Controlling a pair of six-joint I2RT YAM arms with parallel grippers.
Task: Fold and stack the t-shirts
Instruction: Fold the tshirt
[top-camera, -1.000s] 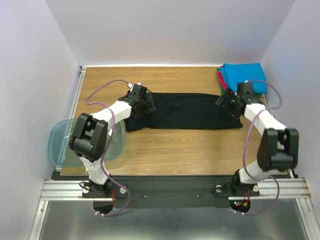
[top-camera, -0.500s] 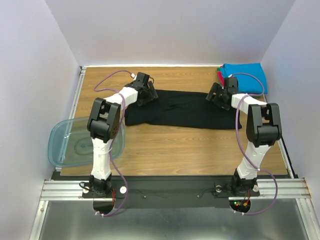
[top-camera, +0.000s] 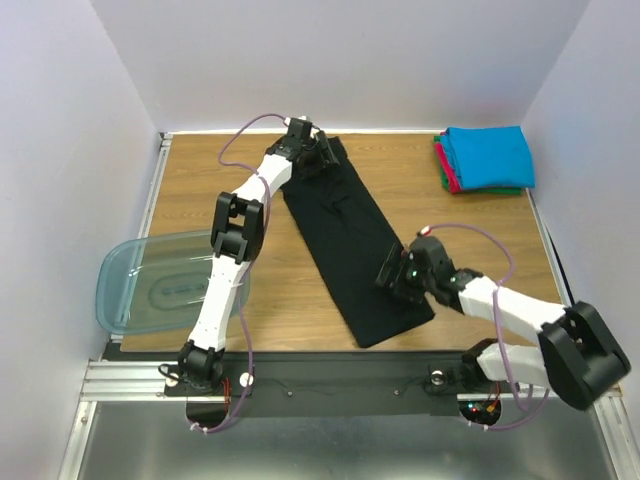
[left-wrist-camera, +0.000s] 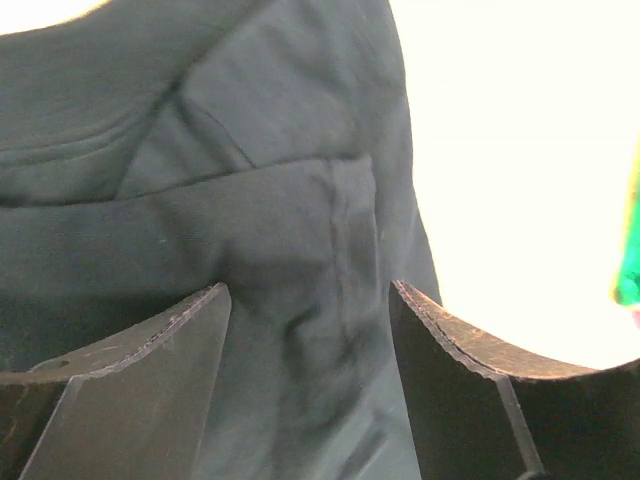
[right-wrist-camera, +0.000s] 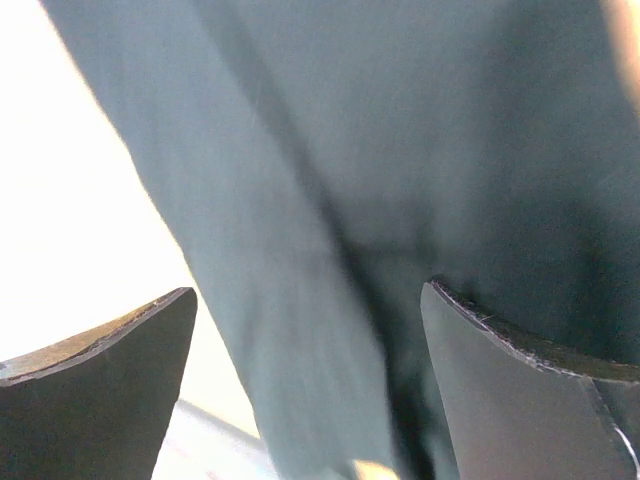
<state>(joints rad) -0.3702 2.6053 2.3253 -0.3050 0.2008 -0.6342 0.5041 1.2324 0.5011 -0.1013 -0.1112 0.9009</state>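
Observation:
The black t-shirt (top-camera: 345, 235) lies folded into a long strip, running diagonally from the far middle of the table to the near edge. My left gripper (top-camera: 322, 158) is over its far end, jaws apart, with dark cloth (left-wrist-camera: 290, 200) between the fingers (left-wrist-camera: 150, 370). My right gripper (top-camera: 392, 278) is over its near right part, jaws apart above the cloth (right-wrist-camera: 350, 150). The blue shirt (top-camera: 487, 155) tops a folded stack at the far right, with the red-pink (top-camera: 443, 165) and green edges showing beneath it.
A translucent blue-green plastic tub (top-camera: 165, 285) sits at the near left, partly off the table's left edge. Bare wooden tabletop (top-camera: 480, 240) lies between the black shirt and the stack. White walls close in the back and sides.
The black shirt has swung from lying crosswise to lying diagonally. My left gripper moved to the far middle with one end. My right gripper swept toward the near edge with the other end.

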